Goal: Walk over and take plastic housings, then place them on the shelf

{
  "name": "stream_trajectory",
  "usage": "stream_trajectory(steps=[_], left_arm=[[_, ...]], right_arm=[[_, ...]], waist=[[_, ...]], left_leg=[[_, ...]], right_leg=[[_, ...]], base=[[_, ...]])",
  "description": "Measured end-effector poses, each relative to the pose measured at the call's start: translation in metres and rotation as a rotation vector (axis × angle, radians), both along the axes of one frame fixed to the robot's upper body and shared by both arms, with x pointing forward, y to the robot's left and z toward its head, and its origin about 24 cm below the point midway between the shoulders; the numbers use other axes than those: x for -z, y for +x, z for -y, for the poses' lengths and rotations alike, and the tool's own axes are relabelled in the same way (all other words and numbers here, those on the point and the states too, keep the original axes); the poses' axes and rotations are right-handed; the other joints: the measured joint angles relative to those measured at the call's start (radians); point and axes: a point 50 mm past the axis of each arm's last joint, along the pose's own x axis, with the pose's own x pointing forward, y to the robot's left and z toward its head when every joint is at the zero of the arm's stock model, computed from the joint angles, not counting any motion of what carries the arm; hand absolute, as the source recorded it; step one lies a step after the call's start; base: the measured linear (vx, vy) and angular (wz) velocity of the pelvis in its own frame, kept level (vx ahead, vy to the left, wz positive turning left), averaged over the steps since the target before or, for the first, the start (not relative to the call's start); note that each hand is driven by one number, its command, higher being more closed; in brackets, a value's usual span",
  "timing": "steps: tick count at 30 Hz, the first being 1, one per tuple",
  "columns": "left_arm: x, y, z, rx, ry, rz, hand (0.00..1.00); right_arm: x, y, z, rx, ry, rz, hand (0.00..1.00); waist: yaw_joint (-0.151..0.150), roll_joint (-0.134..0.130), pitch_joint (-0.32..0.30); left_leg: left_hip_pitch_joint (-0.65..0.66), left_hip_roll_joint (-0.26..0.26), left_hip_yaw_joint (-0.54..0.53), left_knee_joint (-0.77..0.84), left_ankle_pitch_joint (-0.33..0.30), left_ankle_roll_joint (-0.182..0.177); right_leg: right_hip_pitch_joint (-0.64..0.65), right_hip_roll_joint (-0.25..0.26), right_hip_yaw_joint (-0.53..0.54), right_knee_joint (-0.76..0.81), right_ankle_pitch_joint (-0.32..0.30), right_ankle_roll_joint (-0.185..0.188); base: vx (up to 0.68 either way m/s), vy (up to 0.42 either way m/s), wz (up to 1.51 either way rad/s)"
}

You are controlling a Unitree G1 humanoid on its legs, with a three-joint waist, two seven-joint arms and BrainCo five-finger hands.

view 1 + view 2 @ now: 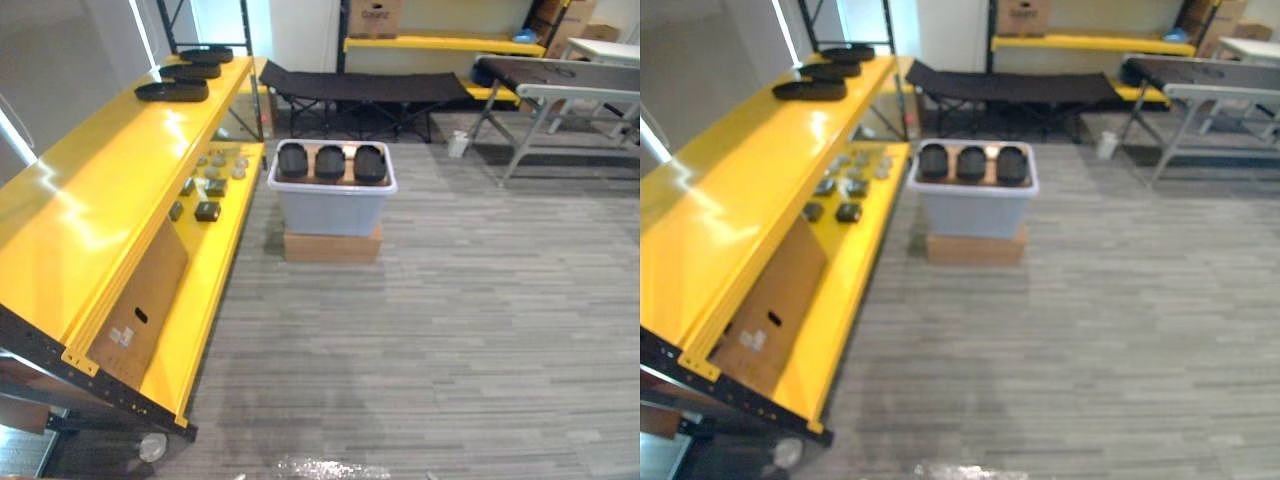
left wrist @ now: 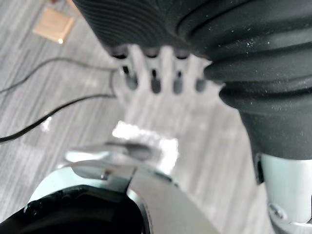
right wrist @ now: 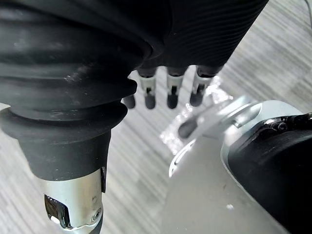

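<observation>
3 housings (image 1: 330, 162) in bin (image 1: 330, 212) beside yellow shelf (image 1: 110, 180)

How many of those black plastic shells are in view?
6. Three shells sit side by side in the grey bin; three lie in a row at the far end of the yellow shelf. Others may be hidden deeper in the bin.
</observation>
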Motion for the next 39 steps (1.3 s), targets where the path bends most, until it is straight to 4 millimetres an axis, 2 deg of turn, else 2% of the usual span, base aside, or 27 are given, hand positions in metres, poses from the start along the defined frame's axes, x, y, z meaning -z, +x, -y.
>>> stream_trajectory(steps=[9,22,24,25,26,27,28,30,33,34,36,37,38,39], left_arm=[[0.0,-0.001,0.0,0.013,0.041,-0.037,0.0],[0.001,-0.005,-0.001,0.01,0.051,-0.047,0.0],[0.001,-0.004,-0.002,0.044,0.058,-0.036,0.0],[0.001,-0.002,-0.002,0.057,0.063,-0.029,0.0],[0.001,-0.002,0.0,0.105,0.07,-0.032,0.0],[0.001,0.0,0.0,0.129,0.078,-0.032,0.0],[0.0,-0.001,-0.001,0.131,0.081,-0.036,0.0],[-0.001,0.004,-0.009,0.144,0.103,-0.029,0.0],[-0.002,0.01,-0.009,0.144,0.101,-0.01,0.0],[-0.002,0.012,-0.009,0.11,0.082,0.01,0.0],[-0.002,0.013,-0.009,0.089,0.078,0.022,0.0],[-0.003,0.017,-0.009,0.08,0.081,0.049,0.0],[-0.004,0.018,-0.009,0.08,0.081,0.055,0.0],[-0.005,0.023,-0.008,0.052,0.082,0.086,0.0]], right_arm=[[0.0,-0.001,-0.003,0.076,0.053,0.0,0.0],[0.001,0.0,-0.002,0.037,0.035,-0.03,0.0],[0.001,0.003,-0.002,0.048,0.035,-0.018,0.0],[0.001,0.002,-0.002,0.053,0.036,-0.016,0.0],[0.0,0.005,0.001,0.068,0.037,-0.002,0.0],[-0.001,0.009,0.002,0.08,0.044,0.018,0.0],[0.0,0.008,0.001,0.092,0.052,0.022,0.0],[0.001,0.004,-0.01,0.11,0.097,0.023,0.0],[0.002,-0.009,-0.014,0.174,0.149,0.006,0.0],[0.002,-0.022,-0.017,0.191,0.184,-0.018,0.0],[0.002,-0.029,-0.02,0.196,0.202,-0.029,0.0],[0.002,-0.045,-0.027,0.209,0.225,-0.073,0.0],[0.002,-0.047,-0.03,0.213,0.233,-0.08,0.0],[0.002,-0.052,-0.032,0.242,0.246,-0.092,0.0]], waist=[[-0.004,-0.002,0.003],[-0.02,-0.011,0.001],[-0.022,-0.015,0.003],[-0.023,-0.016,0.008],[-0.023,-0.004,0.029],[-0.025,0.007,0.04],[-0.033,0.007,0.046],[-0.03,-0.022,0.059],[-0.03,-0.023,0.059],[-0.033,-0.02,0.06],[-0.034,-0.02,0.06],[-0.036,-0.02,0.06],[-0.037,-0.02,0.06],[-0.041,-0.013,0.058]], left_leg=[[0.001,-0.003,-0.005,-0.008,0.009,0.005],[-0.025,-0.007,-0.007,-0.009,0.008,0.006],[-0.055,-0.013,-0.007,-0.007,-0.011,0.023],[-0.057,-0.015,-0.006,-0.007,-0.014,0.027],[-0.044,-0.002,-0.006,-0.003,-0.015,0.051],[-0.029,0.007,-0.006,0.003,-0.012,0.054],[-0.028,0.012,-0.007,0.014,-0.018,0.053],[-0.013,0.03,-0.008,0.043,-0.05,0.037],[-0.013,0.058,-0.011,0.096,-0.098,0.008],[-0.011,0.079,-0.009,0.136,-0.142,-0.021],[0.003,0.089,-0.01,0.16,-0.173,-0.045],[0.034,0.1,-0.014,0.189,-0.229,-0.078],[0.038,0.103,-0.015,0.196,-0.237,-0.083],[0.054,0.118,-0.02,0.222,-0.286,-0.103]], right_leg=[[0.0,-0.001,-0.012,0.0,-0.009,0.001],[-0.018,-0.003,-0.023,-0.012,-0.005,-0.002],[-0.127,-0.032,-0.02,0.156,-0.081,0.014],[-0.16,-0.039,-0.022,0.219,-0.098,0.021],[-0.25,-0.056,-0.026,0.427,-0.107,0.038],[-0.301,-0.066,-0.032,0.52,-0.131,0.015],[-0.32,-0.069,-0.032,0.531,-0.145,0.0],[-0.371,-0.068,-0.027,0.462,-0.138,0.004],[-0.412,-0.058,-0.022,0.334,-0.1,0.018],[-0.435,-0.042,-0.012,0.267,-0.055,0.012],[-0.444,-0.035,-0.009,0.263,-0.036,0.007],[-0.445,-0.034,-0.005,0.3,-0.028,-0.011],[-0.445,-0.033,-0.005,0.309,-0.029,-0.013],[-0.454,-0.03,-0.005,0.365,-0.015,-0.041]], base=[[-0.07,-0.01,0.01],[-0.02,-0.006,0.01],[0.0,0.0,0.0],[0.06,0.053,-0.07],[0.06,0.053,-0.04],[0.08,0.076,0.02],[0.09,0.06,0.11],[0.12,0.047,0.1],[0.24,-0.007,0.02],[0.33,-0.052,-0.04],[0.32,-0.113,0.02],[0.31,-0.134,0.08],[0.51,-0.265,0.13],[0.36,-0.212,0.14]])
